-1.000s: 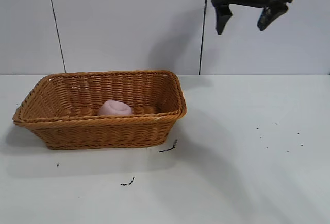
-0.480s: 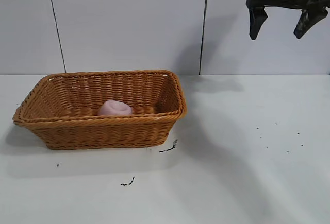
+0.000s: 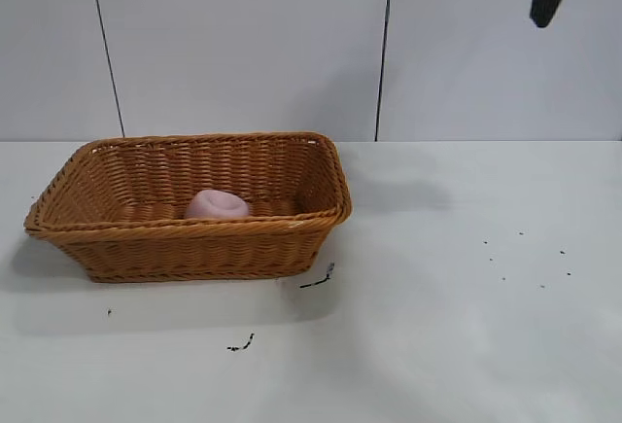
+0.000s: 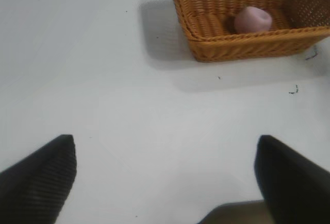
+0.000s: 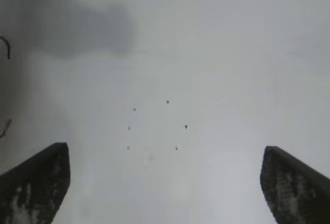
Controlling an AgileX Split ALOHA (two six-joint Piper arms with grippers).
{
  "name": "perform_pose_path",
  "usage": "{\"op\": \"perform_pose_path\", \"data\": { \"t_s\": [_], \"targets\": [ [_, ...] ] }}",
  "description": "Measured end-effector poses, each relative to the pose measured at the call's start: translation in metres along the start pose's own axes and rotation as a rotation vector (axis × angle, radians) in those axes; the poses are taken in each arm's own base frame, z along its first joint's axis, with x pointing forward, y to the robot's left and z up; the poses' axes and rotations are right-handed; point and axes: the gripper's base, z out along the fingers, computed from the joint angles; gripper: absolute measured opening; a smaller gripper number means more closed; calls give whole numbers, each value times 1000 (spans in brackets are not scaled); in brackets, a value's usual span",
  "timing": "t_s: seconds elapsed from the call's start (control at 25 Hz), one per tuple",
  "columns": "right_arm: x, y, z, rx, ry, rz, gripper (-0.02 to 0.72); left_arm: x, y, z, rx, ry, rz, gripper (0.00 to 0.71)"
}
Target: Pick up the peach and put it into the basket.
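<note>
White table point(image 3: 466, 345), lightly speckled with dark crumbs. Wicker basket point(image 3: 194, 248) at exterior-view left, peach point(image 3: 217, 205) resting inside on its floor. Right gripper point(image 5: 165, 183) high at upper right, fingers spread wide, empty. Left gripper point(image 4: 165, 177) likewise released, hanging above bare table, basket well apart.

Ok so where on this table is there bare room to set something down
The widest bare patch is the table right of the basket, marked only by tiny specks. The strip in front of the basket is free too, apart from small dark scraps. The basket's floor holds only the peach.
</note>
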Motion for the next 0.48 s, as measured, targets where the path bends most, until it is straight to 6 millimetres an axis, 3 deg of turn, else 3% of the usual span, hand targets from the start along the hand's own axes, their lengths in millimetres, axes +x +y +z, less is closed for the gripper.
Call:
{"op": "perform_pose_path", "data": {
  "t_s": [0.12, 0.28, 0.48],
  "targets": [
    [52, 3, -20, 2, -54, 1, 690, 0, 0, 0, 0, 0, 0, 692],
    [114, 6, -32, 11, -205, 2, 690, 0, 0, 0, 0, 0, 0, 692],
    [177, 10, -15, 18, -344, 3, 690, 0, 0, 0, 0, 0, 0, 692]
  ]
}}
